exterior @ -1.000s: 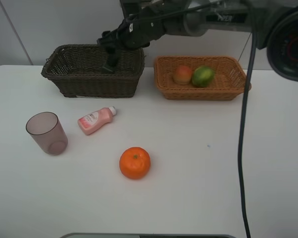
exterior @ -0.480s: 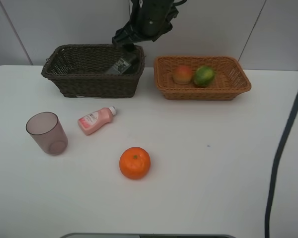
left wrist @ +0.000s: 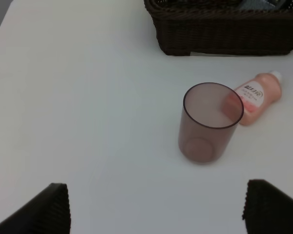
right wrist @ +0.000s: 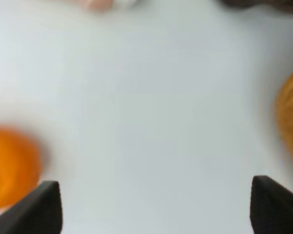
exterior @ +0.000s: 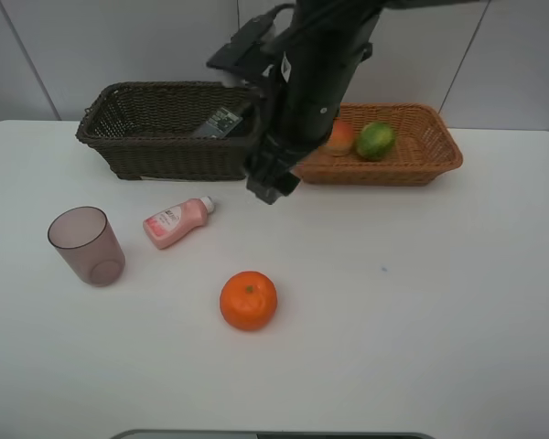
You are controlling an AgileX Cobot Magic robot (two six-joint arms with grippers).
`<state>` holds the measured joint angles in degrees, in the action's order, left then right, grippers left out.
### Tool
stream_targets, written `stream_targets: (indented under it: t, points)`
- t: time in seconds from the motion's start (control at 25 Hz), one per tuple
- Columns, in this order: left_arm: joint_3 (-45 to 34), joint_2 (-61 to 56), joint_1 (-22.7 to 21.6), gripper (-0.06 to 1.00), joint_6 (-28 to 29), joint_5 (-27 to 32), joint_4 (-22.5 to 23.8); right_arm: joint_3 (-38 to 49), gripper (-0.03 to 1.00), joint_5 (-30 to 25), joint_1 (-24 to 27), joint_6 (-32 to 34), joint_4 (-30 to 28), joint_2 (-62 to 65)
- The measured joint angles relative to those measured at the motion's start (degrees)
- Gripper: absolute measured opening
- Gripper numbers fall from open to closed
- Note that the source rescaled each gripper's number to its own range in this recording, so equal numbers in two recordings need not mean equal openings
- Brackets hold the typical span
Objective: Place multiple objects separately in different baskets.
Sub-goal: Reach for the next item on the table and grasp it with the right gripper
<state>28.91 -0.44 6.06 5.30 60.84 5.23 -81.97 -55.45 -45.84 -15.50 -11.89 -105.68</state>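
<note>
Three items sit on the table [exterior: 421, 302]: orange [exterior: 248, 300], pink bottle [exterior: 177, 221] on its side, and upright cup [exterior: 85, 245]. The dark bottle [exterior: 219, 122] lies in the brown basket [exterior: 128, 151]; the peach [exterior: 341, 137] and green fruit [exterior: 375, 141] sit in the tan basket [exterior: 425, 157]. The left gripper [left wrist: 156, 209] and right gripper [right wrist: 155, 207] both gape empty.

White table [exterior: 421, 347] filled most of the view, w/ a tiny dark speck [exterior: 382, 269] right of centre. Pale wall [exterior: 119, 46] behind it had thin dark seams. Grey edge [exterior: 274, 435] at btm.
</note>
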Motion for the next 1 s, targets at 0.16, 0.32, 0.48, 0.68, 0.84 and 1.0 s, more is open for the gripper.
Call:
stream_targets:
  t: [0.16, 0.32, 0.48, 0.68, 0.84, 1.0]
  points:
    - [0.0, 0.0, 0.0, 0.92, 0.0, 0.0, 0.0, 7.54, 0.73, 2.52, -0.64, -10.38, 2.7, 1.4]
    - [0.0, 0.0, 0.0, 0.92, 0.0, 0.0, 0.0, 12.01, 0.73, 5.79, -1.55, -17.52, 3.35, 1.7]
    - [0.0, 0.0, 0.0, 0.92, 0.0, 0.0, 0.0, 12.67, 0.73, 7.23, -2.61, -24.16, 4.81, 1.7]
    - [0.0, 0.0, 0.0, 0.92, 0.0, 0.0, 0.0, 12.67, 0.73, 7.89, -2.89, -37.08, 7.52, 1.7]
    - [0.0, 0.0, 0.0, 0.92, 0.0, 0.0, 0.0, 12.67, 0.73, 8.65, -2.89, -43.46, 9.35, 1.7]
    - [0.0, 0.0, 0.0, 0.92, 0.0, 0.0, 0.0, 12.67, 0.73, 8.9, -3.26, -48.57, 10.51, 0.1]
